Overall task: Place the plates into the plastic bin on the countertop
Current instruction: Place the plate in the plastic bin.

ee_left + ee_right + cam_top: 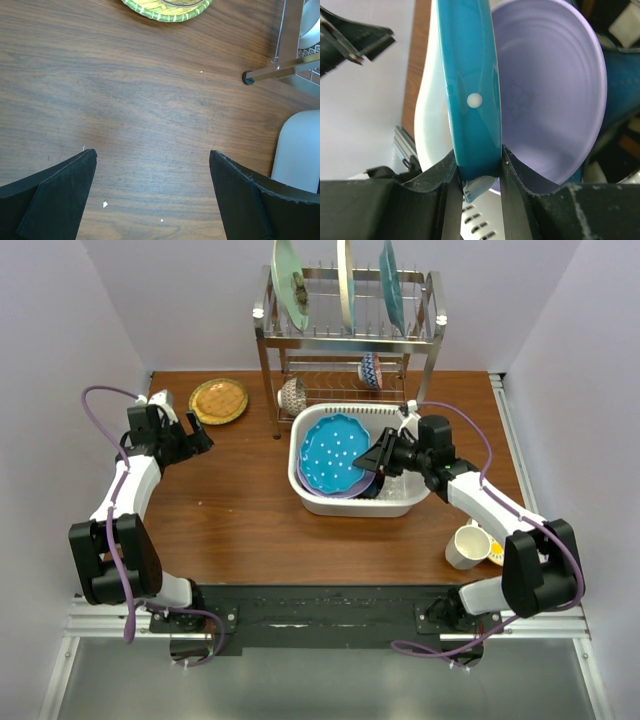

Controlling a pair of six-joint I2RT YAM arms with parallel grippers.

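Observation:
The white plastic bin (303, 496) stands on the brown countertop (230, 510), right of centre. A blue dotted plate (333, 452) leans inside it, over a lavender plate (348, 489). My right gripper (378, 462) is shut on the blue plate's right rim. In the right wrist view the blue rim (470, 85) is pinched in the gripper (478, 165), with the lavender plate (550, 100) behind and the bin wall (432, 125) to the left. An amber patterned plate (218, 400) lies at the back left. My left gripper (203, 435) hovers open just in front of it, holding nothing (152, 165).
A steel wire rack (345, 335) at the back holds three big upright plates, with two bowls (293, 395) on its lower tier. Its foot (246, 77) and the bin's corner (297, 145) show in the left wrist view. A cream mug (467, 546) stands by a saucer (495, 552).

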